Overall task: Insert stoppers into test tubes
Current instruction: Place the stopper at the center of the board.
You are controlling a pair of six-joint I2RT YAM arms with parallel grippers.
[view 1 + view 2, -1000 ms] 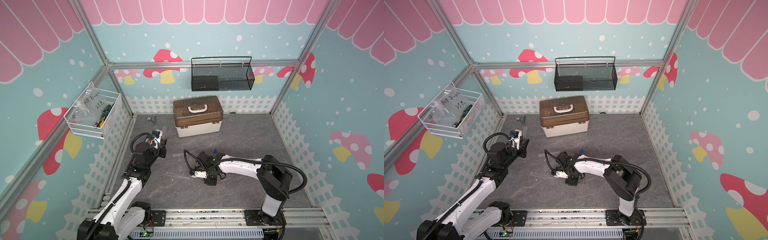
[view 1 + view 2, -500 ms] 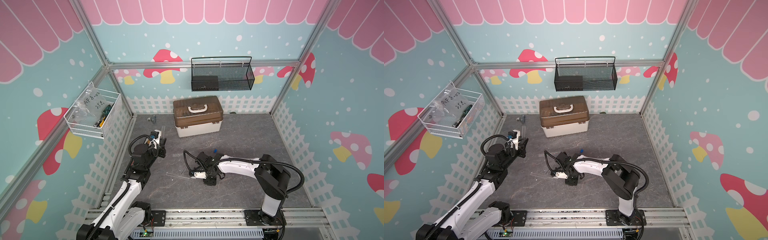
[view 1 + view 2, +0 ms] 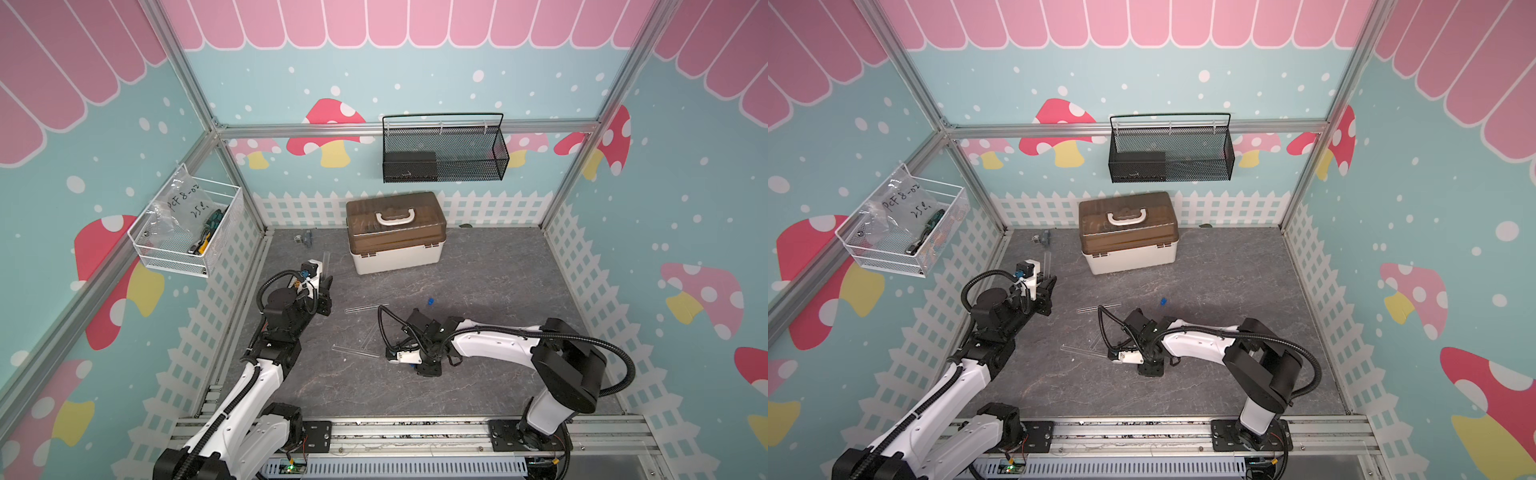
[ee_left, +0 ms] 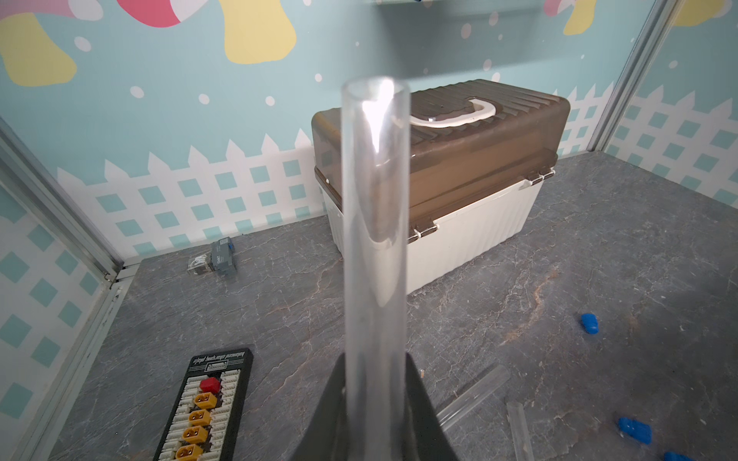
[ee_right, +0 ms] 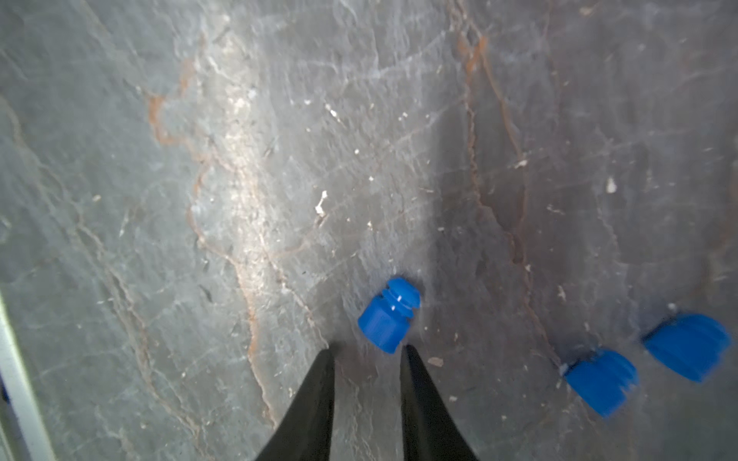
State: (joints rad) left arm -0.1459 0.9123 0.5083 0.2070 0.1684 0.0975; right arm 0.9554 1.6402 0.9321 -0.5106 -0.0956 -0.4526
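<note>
The stopper (image 5: 389,315) in play is lying on its side on the grey table (image 5: 199,179), well out in front of the brown-lidded box (image 3: 397,232). The right end effector (image 5: 367,351) is hovering low over it with its jaws parted. The stopper is sitting just ahead of the two black tips, at the mouth of the gap, and nothing is gripping it. A second stopper (image 5: 601,381) and a third stopper (image 5: 687,345) are lying close alongside. A fourth stopper (image 3: 430,300) is resting alone, between the box and that end effector.

Further out, off the box's front corner, the left end effector (image 4: 375,359) is pinching a test tube (image 4: 375,199) by its lower end. It is holding the tube clear of the table with the open mouth unplugged. Whether it is standing truly upright is hard to tell. A loose tube (image 3: 365,308) and another loose tube (image 3: 355,351) are lying flat in front of the box.

By the look of it, this is the pick-up of the first stopper, with no tube plugged. The next move is calling for a small nudge forward and down so the tips straddle the wide cap. A gentle close would follow, leaving the ribbed plug end free. The piece is tiny and could easily squirt away.
</note>
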